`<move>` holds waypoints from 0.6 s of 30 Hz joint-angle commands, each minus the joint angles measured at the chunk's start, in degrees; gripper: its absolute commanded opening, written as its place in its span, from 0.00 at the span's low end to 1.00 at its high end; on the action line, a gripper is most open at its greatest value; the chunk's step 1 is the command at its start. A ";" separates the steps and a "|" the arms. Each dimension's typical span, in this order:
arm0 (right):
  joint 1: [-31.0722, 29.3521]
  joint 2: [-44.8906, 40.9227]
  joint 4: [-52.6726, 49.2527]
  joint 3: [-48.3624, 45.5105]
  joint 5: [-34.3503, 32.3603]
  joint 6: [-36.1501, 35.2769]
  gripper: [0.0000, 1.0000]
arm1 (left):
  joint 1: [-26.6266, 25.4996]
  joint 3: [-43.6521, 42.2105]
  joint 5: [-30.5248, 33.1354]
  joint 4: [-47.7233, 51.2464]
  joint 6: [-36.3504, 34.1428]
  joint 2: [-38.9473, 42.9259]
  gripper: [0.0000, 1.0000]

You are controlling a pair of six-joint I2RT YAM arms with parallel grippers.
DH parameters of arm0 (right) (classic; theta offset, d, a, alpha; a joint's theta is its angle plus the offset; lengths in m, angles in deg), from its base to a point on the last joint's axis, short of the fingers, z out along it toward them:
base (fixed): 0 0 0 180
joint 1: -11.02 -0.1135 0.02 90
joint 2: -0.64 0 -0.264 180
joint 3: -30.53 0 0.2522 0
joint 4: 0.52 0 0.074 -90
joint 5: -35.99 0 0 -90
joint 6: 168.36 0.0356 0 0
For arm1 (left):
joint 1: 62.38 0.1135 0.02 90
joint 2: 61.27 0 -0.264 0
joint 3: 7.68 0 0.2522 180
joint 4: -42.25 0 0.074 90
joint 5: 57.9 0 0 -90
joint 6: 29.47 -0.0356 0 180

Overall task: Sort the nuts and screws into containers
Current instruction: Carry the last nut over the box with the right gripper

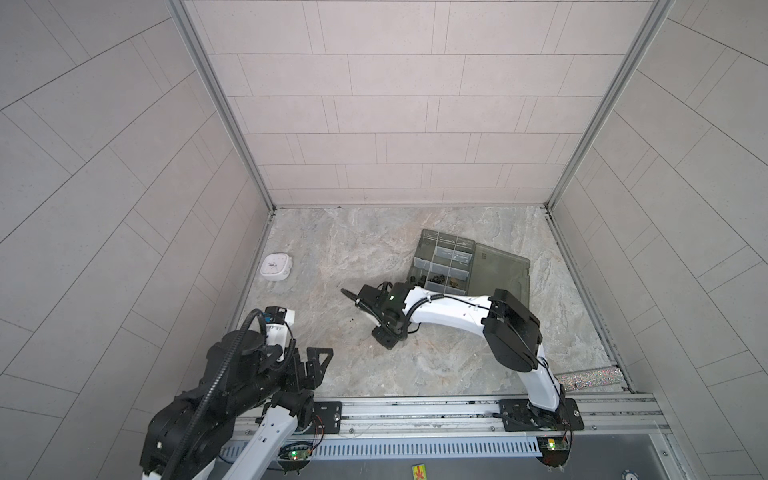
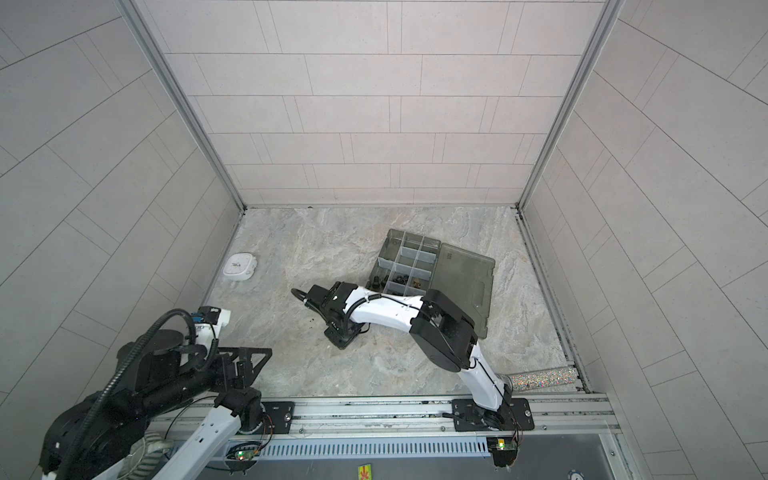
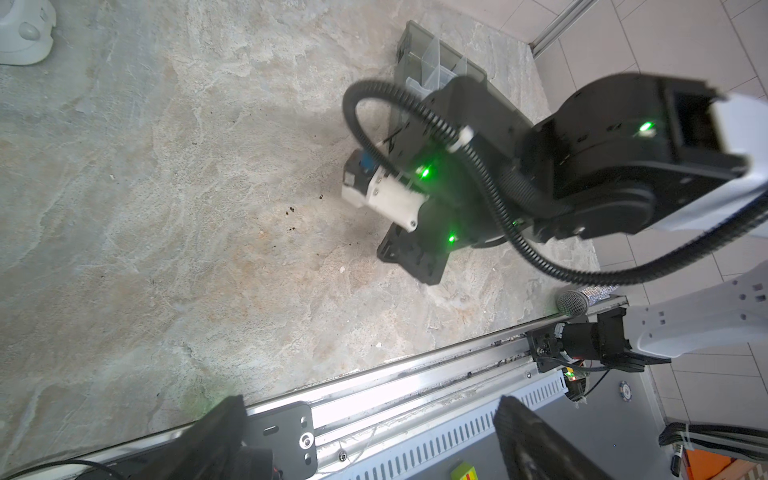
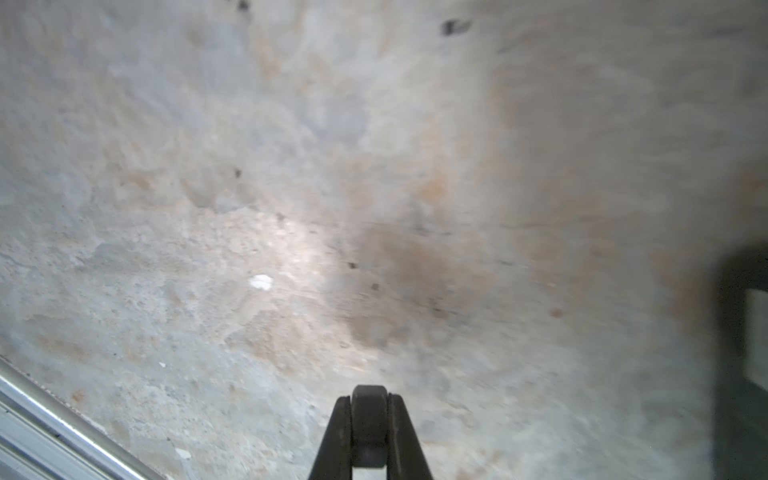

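Near the middle of the table point(image 1: 332, 249), the right gripper point(image 4: 369, 415) points down, low over the stone, its fingers point(image 4: 338, 436) pinched on a small black hex piece point(image 4: 369, 409). Whether that piece is a nut or a bolt head I cannot tell from the wrist view. The left gripper point(image 1: 316, 362) hangs at the near left with its jaws spread wide and nothing between them.

My reading is that the pick is made and the carry comes next. The box point(image 1: 419, 249) sits just to the far right of the right gripper, with its lid point(image 1: 503, 270) lying open and flat on the right. Its near compartments point(image 1: 440, 282) already hold dark and brownish pieces, while the far ones look bare. The move calls for a lift high enough to clear the box wall and the dividers. After that comes a short reach to the far right and a release over the cell that matches the piece. The grip is only at the fingertips, so a jolt could drop it.

Room is good. The stone to the left is open apart from a few dark specks point(image 1: 352, 320), too small to name. A white clock point(image 1: 276, 266) rests well away at the far left. The rail point(image 1: 415, 405) bounds the near edge, and a glitter tube point(image 1: 590, 378) lies by it at the near right.
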 commanded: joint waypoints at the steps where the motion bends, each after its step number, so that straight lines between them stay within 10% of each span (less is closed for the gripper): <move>1: 4.26 -5.36 -4.37 3.56 -1.96 -1.44 0.06 | -0.18 1.02 0.57 -4.21 -1.42 -4.26 1.00; 18: 26.28 0.25 -12.46 16.67 -1.74 -6.90 0.07 | -0.18 4.86 -2.98 -19.77 -3.42 -25.46 1.00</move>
